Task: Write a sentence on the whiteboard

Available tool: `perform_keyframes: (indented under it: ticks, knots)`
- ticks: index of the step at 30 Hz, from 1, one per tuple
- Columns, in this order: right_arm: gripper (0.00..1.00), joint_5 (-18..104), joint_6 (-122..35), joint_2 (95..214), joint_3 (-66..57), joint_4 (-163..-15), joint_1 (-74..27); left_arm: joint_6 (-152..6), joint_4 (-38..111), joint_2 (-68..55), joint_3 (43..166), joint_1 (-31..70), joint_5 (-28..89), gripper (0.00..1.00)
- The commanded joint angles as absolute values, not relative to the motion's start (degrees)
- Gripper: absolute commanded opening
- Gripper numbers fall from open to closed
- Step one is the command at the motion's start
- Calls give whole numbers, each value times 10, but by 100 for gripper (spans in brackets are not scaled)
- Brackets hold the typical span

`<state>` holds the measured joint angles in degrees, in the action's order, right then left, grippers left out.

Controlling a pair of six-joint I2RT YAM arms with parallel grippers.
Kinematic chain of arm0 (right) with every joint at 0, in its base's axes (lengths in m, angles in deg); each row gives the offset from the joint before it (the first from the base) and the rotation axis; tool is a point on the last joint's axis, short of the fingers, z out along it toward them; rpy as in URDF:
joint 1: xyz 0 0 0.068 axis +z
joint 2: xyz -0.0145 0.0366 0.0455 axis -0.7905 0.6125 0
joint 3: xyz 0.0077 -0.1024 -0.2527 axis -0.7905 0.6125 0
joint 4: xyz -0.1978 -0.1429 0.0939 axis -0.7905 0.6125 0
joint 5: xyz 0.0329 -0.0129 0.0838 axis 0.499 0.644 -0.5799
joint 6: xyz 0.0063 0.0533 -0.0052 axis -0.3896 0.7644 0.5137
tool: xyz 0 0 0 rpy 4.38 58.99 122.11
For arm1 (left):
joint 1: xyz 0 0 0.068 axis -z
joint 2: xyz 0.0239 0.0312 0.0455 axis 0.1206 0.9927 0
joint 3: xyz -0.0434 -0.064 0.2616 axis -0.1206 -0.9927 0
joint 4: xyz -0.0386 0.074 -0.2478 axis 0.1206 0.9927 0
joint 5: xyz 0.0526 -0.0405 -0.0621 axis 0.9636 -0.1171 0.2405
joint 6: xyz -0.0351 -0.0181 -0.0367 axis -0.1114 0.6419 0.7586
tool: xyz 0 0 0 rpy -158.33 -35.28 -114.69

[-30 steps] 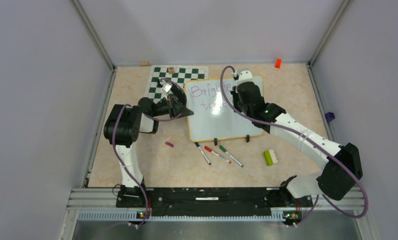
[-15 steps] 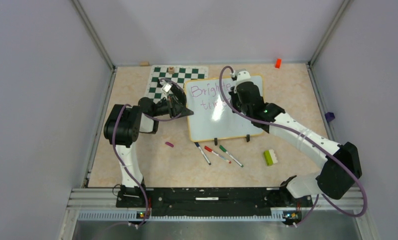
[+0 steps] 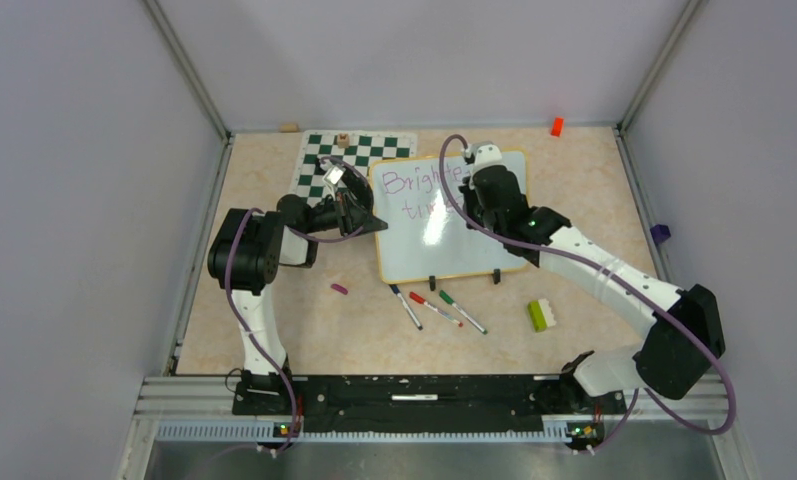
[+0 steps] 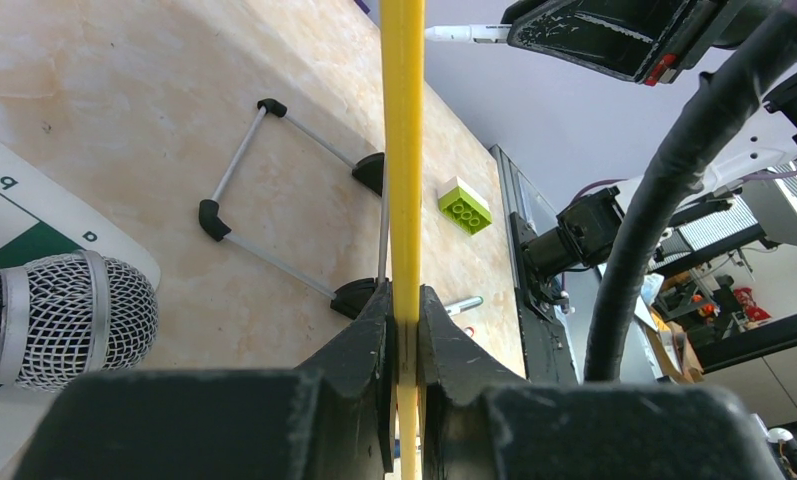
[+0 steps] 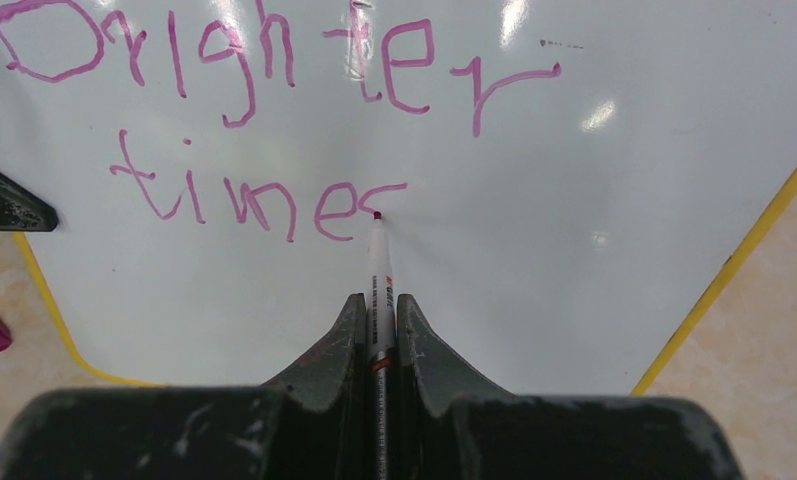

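Observation:
The whiteboard (image 3: 454,235) stands tilted on the table with its yellow rim (image 4: 402,150) edge-on in the left wrist view. My left gripper (image 4: 404,310) is shut on that rim at the board's left edge (image 3: 372,222). My right gripper (image 5: 377,305) is shut on a white marker (image 5: 376,270) whose purple tip touches the board (image 5: 594,280). The purple sentence (image 5: 274,130) reads "Brighter" and, below it, "times" with the last letter partly drawn. In the top view my right gripper (image 3: 486,190) covers the ends of both words.
A green-and-white chess mat (image 3: 354,160) lies behind the board. Three markers (image 3: 436,308), a purple cap (image 3: 339,288) and a green-and-white brick (image 3: 542,315) lie in front. An orange piece (image 3: 556,126) sits at the back. A microphone (image 4: 64,320) shows in the left wrist view.
My right gripper has shifted slightly toward the front over the board with the marker. The left arm and the board have stayed still.

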<state>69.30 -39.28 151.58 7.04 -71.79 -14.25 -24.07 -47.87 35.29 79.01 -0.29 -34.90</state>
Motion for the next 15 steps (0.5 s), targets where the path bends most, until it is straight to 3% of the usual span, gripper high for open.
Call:
perform_keyframes:
  ticks: [1,15]
  knots:
    - [0,735,-390,1508,79,-687,-149,-247,-543,341,797,1,-352,0]
    - [0,658,-387,1506,76,-699,-149,-246,-543,341,798,1,-353,0]
